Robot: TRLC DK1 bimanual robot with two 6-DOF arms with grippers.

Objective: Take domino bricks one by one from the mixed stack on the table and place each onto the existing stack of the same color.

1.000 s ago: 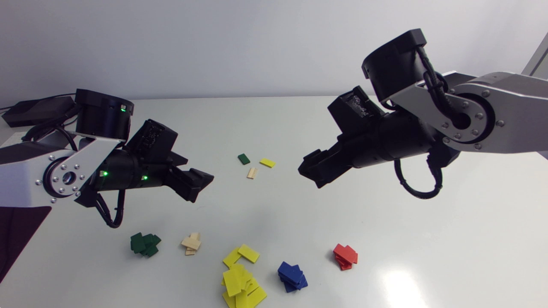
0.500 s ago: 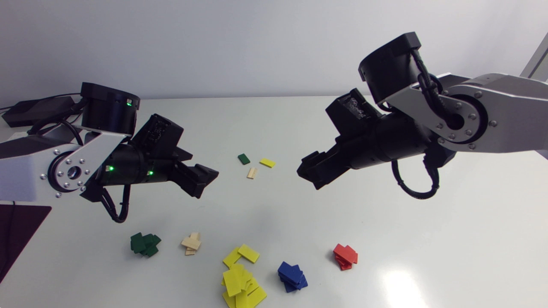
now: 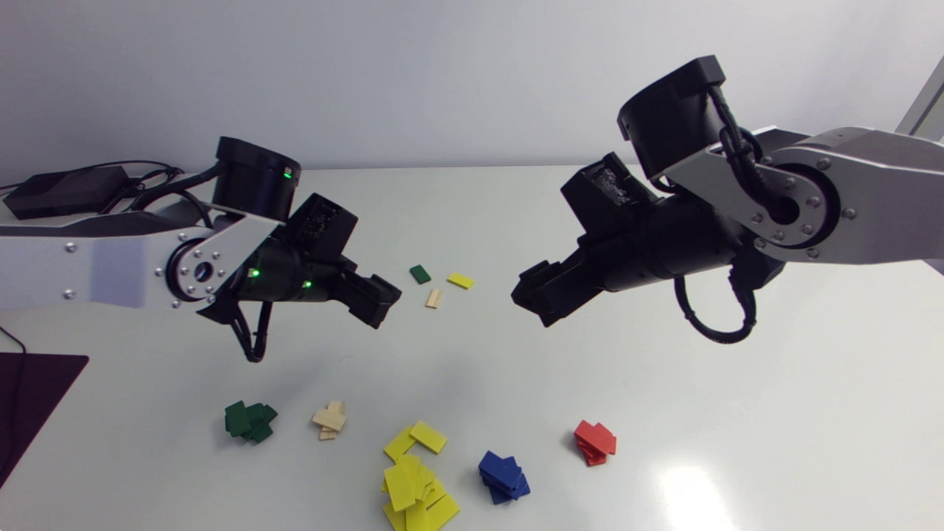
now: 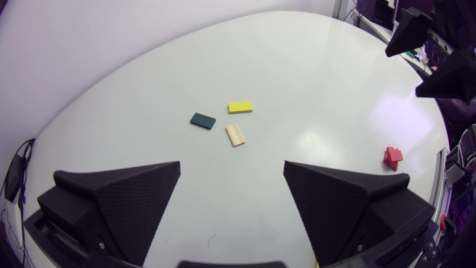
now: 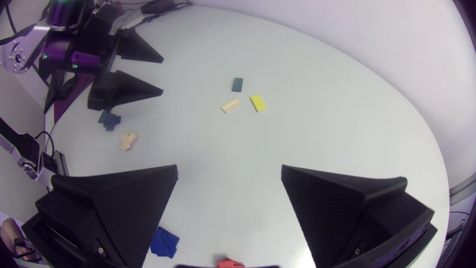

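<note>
Three loose bricks lie flat mid-table: a green brick (image 3: 420, 273) (image 4: 203, 121) (image 5: 237, 84), a yellow brick (image 3: 461, 280) (image 4: 240, 107) (image 5: 258, 103) and a pale wooden brick (image 3: 434, 298) (image 4: 235, 134) (image 5: 230, 105). Near the front edge stand the sorted stacks: green stack (image 3: 249, 421), wooden stack (image 3: 330, 420), yellow stack (image 3: 414, 479), blue stack (image 3: 503, 476), red stack (image 3: 594, 442). My left gripper (image 3: 380, 301) (image 4: 230, 175) hovers open, just left of the loose bricks, which lie ahead of its fingers. My right gripper (image 3: 532, 296) (image 5: 228, 173) hangs open to their right, holding nothing.
A black box with cables (image 3: 63, 190) sits at the table's back left corner. A dark mat (image 3: 29, 398) lies at the front left edge. Bare tabletop (image 3: 737, 413) stretches across the right half.
My left arm has swung right and forward, bringing its open gripper close to the three loose bricks. The right arm has barely shifted. The bricks and stacks lie as before.
</note>
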